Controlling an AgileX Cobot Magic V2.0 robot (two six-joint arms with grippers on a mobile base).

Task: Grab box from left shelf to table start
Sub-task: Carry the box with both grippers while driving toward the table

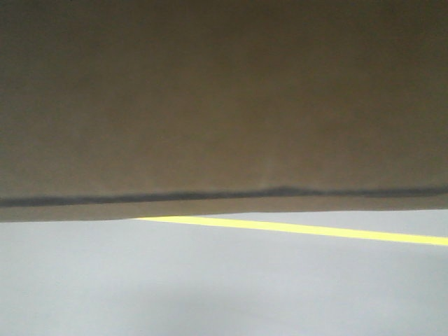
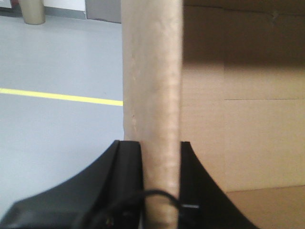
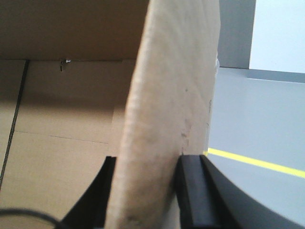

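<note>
The brown cardboard box [image 1: 224, 105] fills the upper two thirds of the front view, close to the camera, its lower edge a dark seam. In the left wrist view my left gripper [image 2: 161, 157] is shut on an upright wall of the box [image 2: 152, 71], one black finger on each face. The right wrist view shows my right gripper [image 3: 145, 167] shut on the opposite box wall [image 3: 171, 95] in the same way. The box's open inside [image 3: 62, 119] lies beside each clamped wall. The left shelf and the table are out of view.
Under the box lies grey floor [image 1: 210, 287] with a yellow line [image 1: 301, 229] running across it. A tan cylinder [image 2: 32, 12] stands on the floor far off at the left wrist view's top left, and a pale wall [image 3: 279, 33] rises beyond the box.
</note>
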